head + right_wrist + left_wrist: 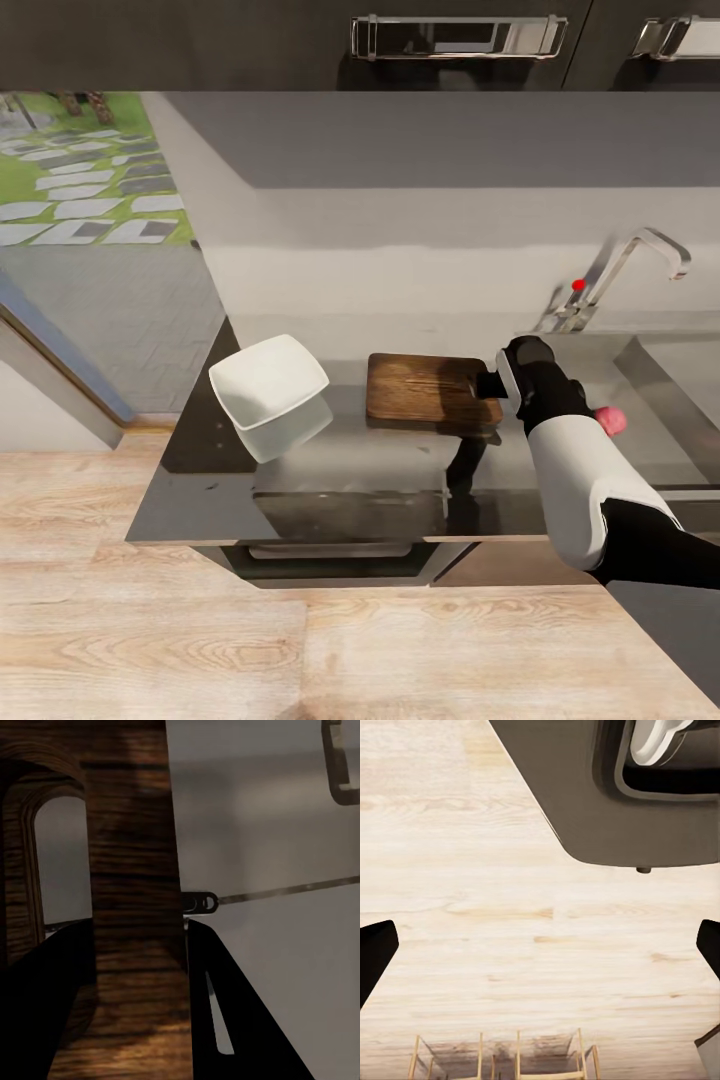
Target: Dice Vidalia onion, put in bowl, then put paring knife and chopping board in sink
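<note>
The dark-brown chopping board (425, 388) lies on the grey countertop (350, 470) right of the white bowl (268, 385). My right gripper (490, 385) is shut on the board's right edge. In the right wrist view, the board (135, 832) runs between the two dark fingers (240, 1020), with its slot handle (56, 870) beside them. The pinkish onion (611, 420) peeks out from behind my right forearm, near the left rim of the sink (660, 385). The paring knife is out of view. My left gripper (540, 949) hangs open over the pale wood floor.
The chrome faucet (645, 262) with a red knob (578, 285) stands behind the sink. Dark upper cabinets with metal handles (458, 37) hang overhead. The counter ends at its left edge (190, 440), beside an outside opening. Wooden chairs (502, 1057) stand on the floor.
</note>
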`<state>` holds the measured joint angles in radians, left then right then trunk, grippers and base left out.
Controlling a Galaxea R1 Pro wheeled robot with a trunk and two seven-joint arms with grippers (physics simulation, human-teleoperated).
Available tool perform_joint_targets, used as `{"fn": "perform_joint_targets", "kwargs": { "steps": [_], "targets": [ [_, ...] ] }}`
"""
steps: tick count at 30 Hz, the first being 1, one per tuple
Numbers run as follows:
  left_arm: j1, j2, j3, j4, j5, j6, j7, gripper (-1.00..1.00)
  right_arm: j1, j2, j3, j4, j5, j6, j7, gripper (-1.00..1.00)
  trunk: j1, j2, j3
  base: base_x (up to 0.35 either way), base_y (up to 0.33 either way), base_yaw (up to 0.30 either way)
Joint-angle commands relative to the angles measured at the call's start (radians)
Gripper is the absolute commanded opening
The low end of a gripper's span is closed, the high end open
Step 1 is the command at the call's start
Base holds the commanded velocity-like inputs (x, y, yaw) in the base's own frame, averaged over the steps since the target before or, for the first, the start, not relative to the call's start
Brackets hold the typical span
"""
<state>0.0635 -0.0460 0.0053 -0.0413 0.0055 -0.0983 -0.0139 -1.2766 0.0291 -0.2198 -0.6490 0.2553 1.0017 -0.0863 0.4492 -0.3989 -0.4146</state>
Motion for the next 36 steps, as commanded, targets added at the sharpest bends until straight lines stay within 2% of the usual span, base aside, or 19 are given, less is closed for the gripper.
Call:
{"fn": "perform_joint_targets", "kwargs": {
  "steps": [1, 10, 36],
  "targets": [
    [0.001, 0.000, 0.001, -0.002, 0.001, -0.001, -0.001, 1.00, 0.000, 0.002, -0.006, 0.043, -0.016, 0.002, -0.001, -1.00, 0.001, -0.001, -0.001, 0.000, 0.000, 0.000],
    [0.001, 0.000, 0.001, -0.002, 0.001, -0.001, -0.001, 1.00, 0.000, 0.002, -0.005, 0.043, -0.016, 0.002, -0.001, -1.00, 0.001, -0.001, 0.002, 0.000, 0.000, 0.000],
    [0.001, 0.000, 0.000, -0.002, 0.001, -0.001, -0.001, 1.00, 0.000, 0.002, -0.003, 0.043, -0.016, 0.002, -0.002, -1.00, 0.001, -0.001, 0.043, 0.000, 0.000, 0.000]
  ]
}}
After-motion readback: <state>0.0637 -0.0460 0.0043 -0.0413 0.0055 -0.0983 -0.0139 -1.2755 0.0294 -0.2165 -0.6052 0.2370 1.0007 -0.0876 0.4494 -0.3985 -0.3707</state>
